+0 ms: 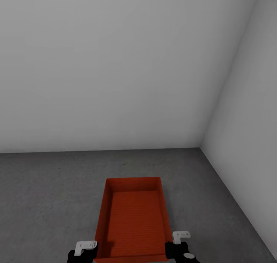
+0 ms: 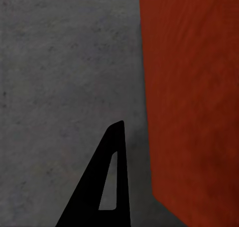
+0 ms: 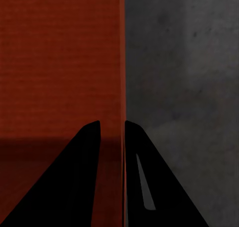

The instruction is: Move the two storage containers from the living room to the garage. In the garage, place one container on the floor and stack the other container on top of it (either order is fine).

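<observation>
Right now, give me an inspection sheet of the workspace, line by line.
Surface: dark grey concrete floor, rough.
Job's things: one orange-red storage container, open-topped, nothing inside.
Clutter: nothing seen.
Grippers: right gripper with fingers straddling the container's thin side wall; left gripper beside the opposite wall, one finger visible, state unclear.
Cables: nothing seen.
Surroundings: plain pale grey walls meeting in a corner.

I am standing in what is looking like a bare garage corner. Two plain pale grey walls (image 1: 115, 62) are meeting at a corner to my right, with nothing hanging on them. Under me the floor (image 1: 50, 186) is showing as rough, dark grey concrete, speckled and unmarked, running straight up to the wall bases.
</observation>
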`<state>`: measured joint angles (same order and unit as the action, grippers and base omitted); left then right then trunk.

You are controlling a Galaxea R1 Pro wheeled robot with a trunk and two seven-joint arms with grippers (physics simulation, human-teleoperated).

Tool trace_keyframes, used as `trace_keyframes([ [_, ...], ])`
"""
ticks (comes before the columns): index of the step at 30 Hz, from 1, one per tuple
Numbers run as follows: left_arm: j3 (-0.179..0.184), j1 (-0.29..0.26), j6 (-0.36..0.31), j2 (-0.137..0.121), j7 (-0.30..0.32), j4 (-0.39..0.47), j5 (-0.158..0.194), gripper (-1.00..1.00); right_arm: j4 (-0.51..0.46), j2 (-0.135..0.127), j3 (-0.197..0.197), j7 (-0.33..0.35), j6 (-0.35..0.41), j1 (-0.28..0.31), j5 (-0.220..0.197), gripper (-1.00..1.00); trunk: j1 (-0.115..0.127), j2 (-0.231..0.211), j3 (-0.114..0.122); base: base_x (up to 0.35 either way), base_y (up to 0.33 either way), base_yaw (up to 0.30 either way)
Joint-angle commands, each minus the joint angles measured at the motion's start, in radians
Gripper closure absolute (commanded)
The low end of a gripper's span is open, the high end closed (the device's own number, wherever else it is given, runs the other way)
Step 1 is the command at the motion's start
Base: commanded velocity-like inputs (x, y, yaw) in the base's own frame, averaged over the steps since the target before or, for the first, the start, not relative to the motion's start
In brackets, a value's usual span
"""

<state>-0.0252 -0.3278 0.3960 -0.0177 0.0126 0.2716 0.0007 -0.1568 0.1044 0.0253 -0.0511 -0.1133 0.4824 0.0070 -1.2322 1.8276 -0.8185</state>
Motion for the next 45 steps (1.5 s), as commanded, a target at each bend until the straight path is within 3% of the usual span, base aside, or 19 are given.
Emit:
trace_keyframes([
  [1, -0.009, -0.001, 0.003, 0.000, -0.002, 0.000, 0.003, 1.00, 0.000, 0.000, -0.006, -0.007, -0.003, 0.001, 0.002, 1.00, 0.000, 0.000, -0.001, -0.015, 0.000, 0.000],
  [13, -0.009, -0.001, 0.003, -0.001, -0.002, -0.001, 0.004, 1.00, 0.000, 0.000, -0.007, -0.007, -0.003, 0.001, 0.002, 1.00, 0.000, 0.000, -0.001, -0.003, 0.000, 0.000],
  [29, -0.009, -0.001, 0.003, -0.001, -0.002, -0.002, 0.004, 1.00, 0.000, 0.001, -0.007, -0.007, -0.003, 0.001, 0.002, 1.00, -0.061, 0.112, -0.051, 0.000, 0.000, 0.000],
  [34, -0.009, -0.001, 0.003, -0.001, -0.002, -0.002, 0.004, 1.00, 0.000, 0.000, -0.007, -0.007, -0.003, 0.001, 0.002, 1.00, -0.061, 0.112, -0.051, 0.000, 0.000, 0.000],
  [45, -0.009, -0.001, 0.003, -0.001, -0.002, -0.002, 0.003, 1.00, 0.000, 0.000, -0.007, -0.007, -0.003, 0.001, 0.002, 1.00, -0.103, 0.189, -0.085, 0.000, 0.000, 0.000],
])
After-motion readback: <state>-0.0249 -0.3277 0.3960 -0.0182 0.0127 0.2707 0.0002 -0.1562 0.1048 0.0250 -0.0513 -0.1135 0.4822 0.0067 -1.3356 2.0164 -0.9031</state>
